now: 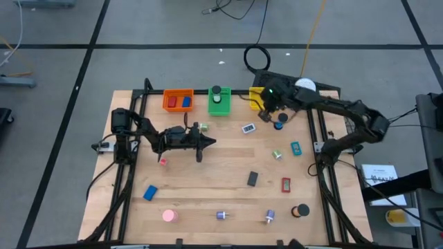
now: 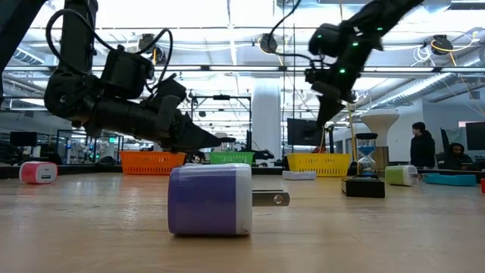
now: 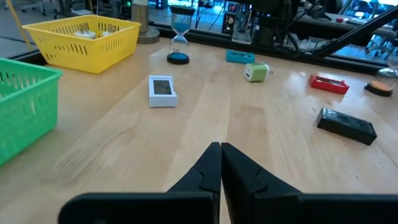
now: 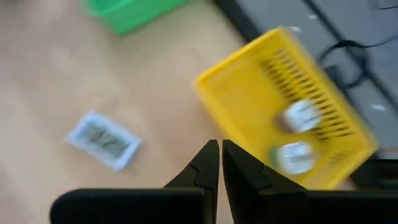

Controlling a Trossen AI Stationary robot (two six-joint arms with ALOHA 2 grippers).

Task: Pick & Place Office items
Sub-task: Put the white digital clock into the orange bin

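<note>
Office items lie scattered on the wooden table (image 1: pixel 208 187): a white-framed piece (image 1: pixel 248 128), a black block (image 1: pixel 252 179), a red piece (image 1: pixel 286 185), a blue block (image 1: pixel 150 193), a pink round piece (image 1: pixel 169 216) and a purple plug (image 2: pixel 211 199). My left gripper (image 1: pixel 211 142) hangs low over the table's left middle, shut and empty (image 3: pixel 220 155). My right gripper (image 1: pixel 265 114) hovers high by the yellow bin (image 4: pixel 280 106), shut with nothing between its fingers (image 4: pixel 219 155). Two white pieces (image 4: pixel 297 134) lie in that bin.
An orange bin (image 1: pixel 178 100) holding blue and red pieces, a green bin (image 1: pixel 219 100) with a black round piece, and the yellow bin (image 1: pixel 257 97) line the far edge. A small hourglass (image 1: pixel 279 123) stands near the right gripper. People show in the room behind (image 2: pixel 420 144).
</note>
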